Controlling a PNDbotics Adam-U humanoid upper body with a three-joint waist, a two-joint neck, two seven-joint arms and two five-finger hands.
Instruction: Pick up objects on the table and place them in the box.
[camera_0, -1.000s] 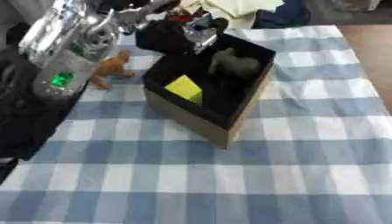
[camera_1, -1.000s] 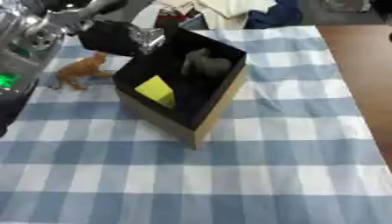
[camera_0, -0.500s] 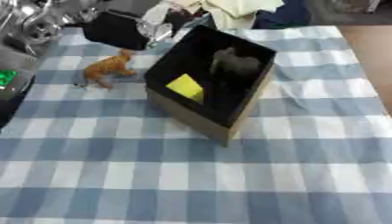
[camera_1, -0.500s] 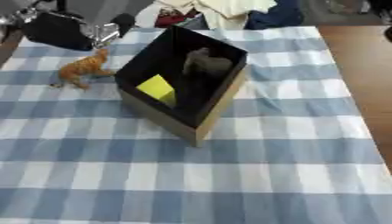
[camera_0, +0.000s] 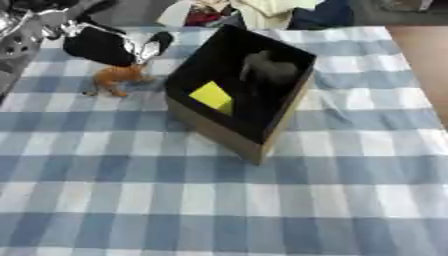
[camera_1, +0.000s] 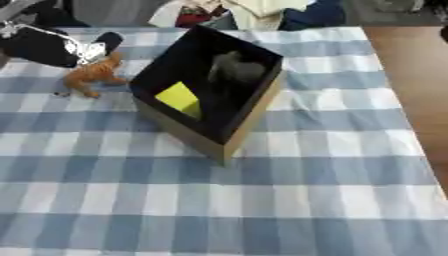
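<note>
Blue-and-white checked cloth (camera_0: 219, 210) covers the table, no readable writing, brand or label anywhere in either eye view. Black box (camera_0: 278, 112) with tan cardboard outer walls sits near table centre, turned at an angle to the cloth's checks, open top. Inside: yellow block (camera_0: 213, 95) against the left inner wall, dark grey lumpy object (camera_0: 267, 67) toward the far inner side, shape unclear. Orange toy animal (camera_1: 90, 75) stands on the cloth just beside the box's left side, not in the box, legs down.

Left hand (camera_0: 105, 44) comes in from the upper left, black with silver parts, low over the far left of the table, right behind and above the orange toy. One dark finger (camera_0: 156, 44) sticks out toward the box, tip close above the toy's head end; cannot tell if it touches the toy. Rest of the fingers blurred, but the hand is nearly spread; nothing clearly held. Silver arm segment (camera_0: 19, 37) at the left edge.

Right hand shows in neither view.

Pile of clothes (camera_0: 254, 10), white, red and dark blue, at the far edge of the table behind the box. Brown tabletop (camera_1: 411, 75) along the right side.
</note>
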